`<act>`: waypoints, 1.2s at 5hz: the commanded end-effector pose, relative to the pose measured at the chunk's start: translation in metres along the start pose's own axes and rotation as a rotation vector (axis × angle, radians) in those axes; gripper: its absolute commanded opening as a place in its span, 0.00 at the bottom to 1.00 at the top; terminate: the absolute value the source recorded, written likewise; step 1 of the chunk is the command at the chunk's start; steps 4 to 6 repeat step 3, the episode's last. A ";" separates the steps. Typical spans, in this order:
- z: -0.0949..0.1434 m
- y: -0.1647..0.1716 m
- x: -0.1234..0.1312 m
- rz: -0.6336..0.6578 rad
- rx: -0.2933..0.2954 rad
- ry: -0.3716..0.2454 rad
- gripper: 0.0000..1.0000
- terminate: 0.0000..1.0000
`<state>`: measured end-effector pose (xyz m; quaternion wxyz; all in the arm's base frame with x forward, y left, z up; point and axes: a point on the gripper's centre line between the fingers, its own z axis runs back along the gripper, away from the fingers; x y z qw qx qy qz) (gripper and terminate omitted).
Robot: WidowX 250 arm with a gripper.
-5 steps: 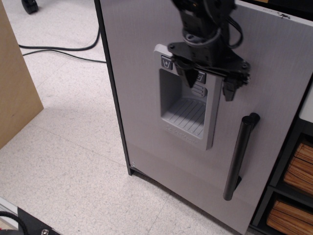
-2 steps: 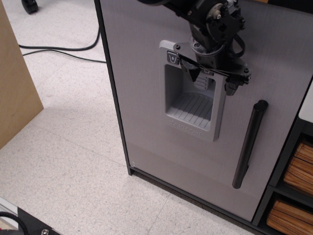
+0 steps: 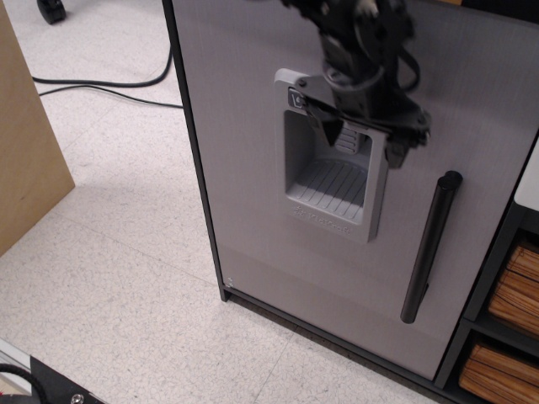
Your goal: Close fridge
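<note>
Speckled floor [image 3: 109, 278] nearest, open room left of cabinet; brown panel [image 3: 25, 143] at left edge. Fridge [image 3: 244, 194] upright, grey door flat to camera, long axis vertical, bottom edge meets floor. Gripper [image 3: 360, 135] in front of dispenser niche [image 3: 328, 168], spread wide, holding nothing. Black bar handle [image 3: 429, 248] right of it, apart. Cables [image 3: 101, 84] far left; wood-grained drawers [image 3: 505, 337] right.

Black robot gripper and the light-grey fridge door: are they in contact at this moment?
Cannot tell. The only view looks down the door; the black gripper overlaps the light-grey fridge door at its recessed grey dispenser niche, hiding any contact or gap.
</note>
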<state>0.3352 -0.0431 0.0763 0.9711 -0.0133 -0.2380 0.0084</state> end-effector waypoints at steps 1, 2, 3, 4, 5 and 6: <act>0.042 0.016 -0.021 0.050 -0.015 0.074 1.00 0.00; 0.042 0.016 -0.021 0.050 -0.015 0.074 1.00 0.00; 0.042 0.016 -0.021 0.050 -0.015 0.074 1.00 1.00; 0.042 0.016 -0.021 0.050 -0.015 0.074 1.00 1.00; 0.042 0.016 -0.021 0.050 -0.015 0.074 1.00 1.00; 0.042 0.016 -0.021 0.050 -0.015 0.074 1.00 1.00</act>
